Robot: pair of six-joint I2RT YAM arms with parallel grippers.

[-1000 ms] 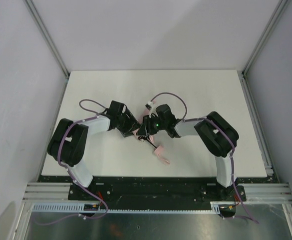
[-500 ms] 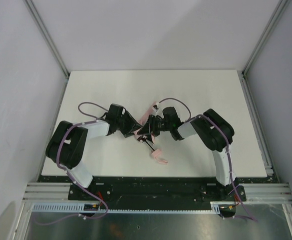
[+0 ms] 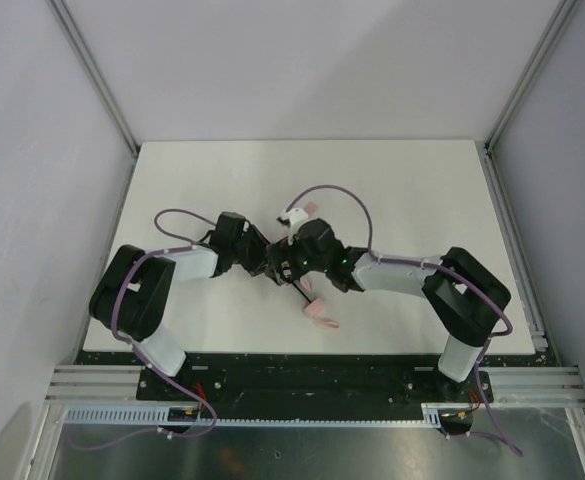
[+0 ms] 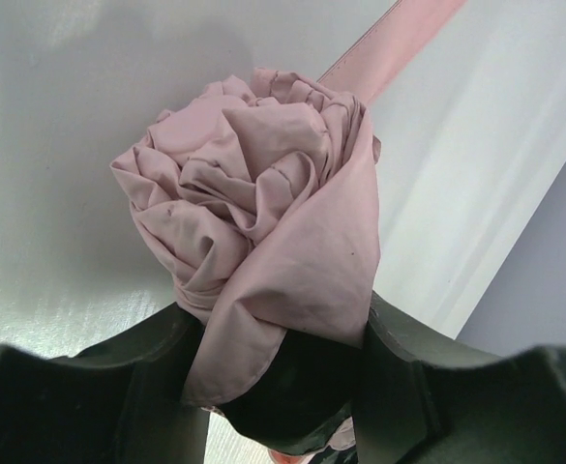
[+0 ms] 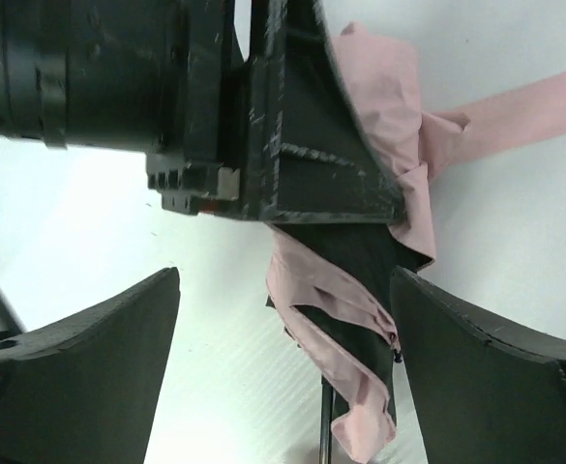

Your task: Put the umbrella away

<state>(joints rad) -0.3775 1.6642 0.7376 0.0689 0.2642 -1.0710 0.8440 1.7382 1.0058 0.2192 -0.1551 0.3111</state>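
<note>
Two risks stand out to me: with only the left gripper [image 4: 278,336] clamped on the crumpled pink bundle of the umbrella [image 4: 253,193], the loose folds could slip free and spring apart, and the right gripper [image 5: 284,324], hovering so close, could nip the left one instead of cloth. The right jaws stand wide, straddling the fabric and pinching nothing. The umbrella lies mid-way across the table [image 3: 422,190] between both tools, left at nine o'clock, right at three, its handle [image 3: 322,316] trailing toward five.

from above the umbrella [image 3: 322,316] is mostly covered — its strap [image 4: 399,34] pokes out just above the grippers.
</note>
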